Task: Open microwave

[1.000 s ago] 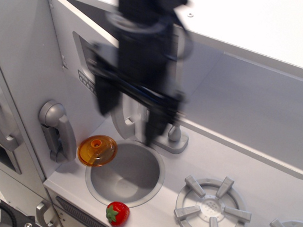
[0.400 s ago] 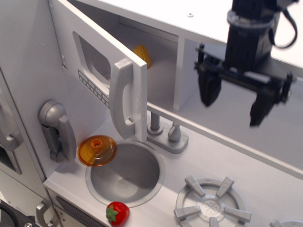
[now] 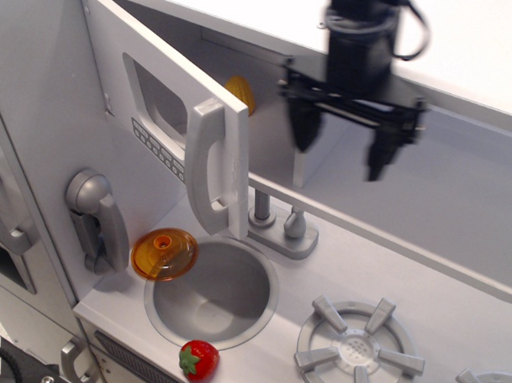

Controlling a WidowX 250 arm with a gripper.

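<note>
The microwave (image 3: pixel 267 108) is a light grey compartment at the upper left. Its door (image 3: pixel 170 113) stands swung out to the left, with a clear window, a button row and a tall silver handle (image 3: pixel 208 166). An orange object (image 3: pixel 240 93) shows inside the compartment. My black gripper (image 3: pixel 340 147) hangs open and empty in front of the compartment's right side, to the right of the door edge, touching nothing.
A grey wall phone (image 3: pixel 97 219) hangs at the left. An orange lid (image 3: pixel 163 254) leans by the sink (image 3: pixel 215 293). A strawberry (image 3: pixel 198 360) lies at the front edge. A faucet (image 3: pixel 278 228) stands behind the sink, a stove burner (image 3: pixel 356 345) to the right.
The gripper left the door handle, swung far right and up, and has now come back left to the front of the compartment. The door stays swung open.
</note>
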